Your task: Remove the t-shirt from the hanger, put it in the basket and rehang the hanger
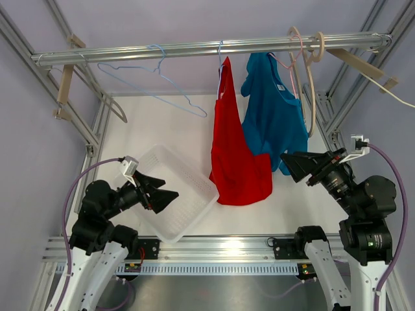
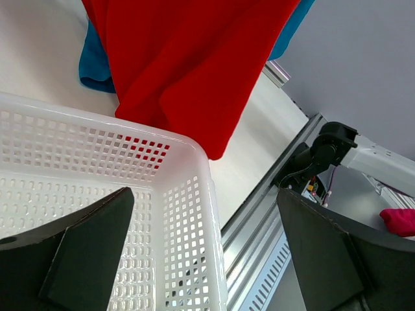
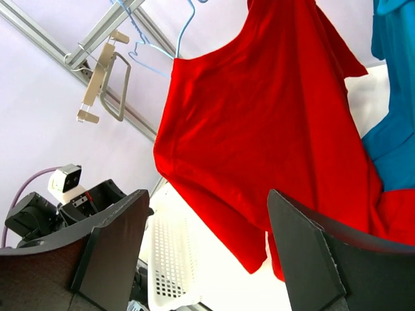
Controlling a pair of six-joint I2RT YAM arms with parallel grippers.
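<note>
Rail [image 1: 194,47]: runs across the far side, above the white worktop [image 1: 149,123].
Red t-shirt [image 1: 238,155]: on a thin blue wire hanger [image 1: 220,58] at mid-rail; hangs down over the middle of the worktop, hem toward the near edge; whether the hem touches the surface cannot be told.
Blue t-shirt [image 1: 275,116]: on a pink hanger [image 1: 285,65] just right of the red one, the two garments touching along their sides.
Left claw [image 1: 167,188]: open wide, nothing between the fingers; held above the near rim of the white basket [image 1: 185,178], aimed at the red hem.
Right claw [image 1: 288,165]: jaws spread apart, gripping nothing; near the right edge of the worktop, just beside the lower part of the blue t-shirt, not touching the red one.
White basket: perforated plastic, in the near-left corner of the worktop, its right corner just beside the red hem.
Spare wire hanger [image 1: 183,96]: bare, pale blue, left of mid-rail.
Wooden hanger [image 1: 312,91]: bare, at the right end of the rail.
</note>
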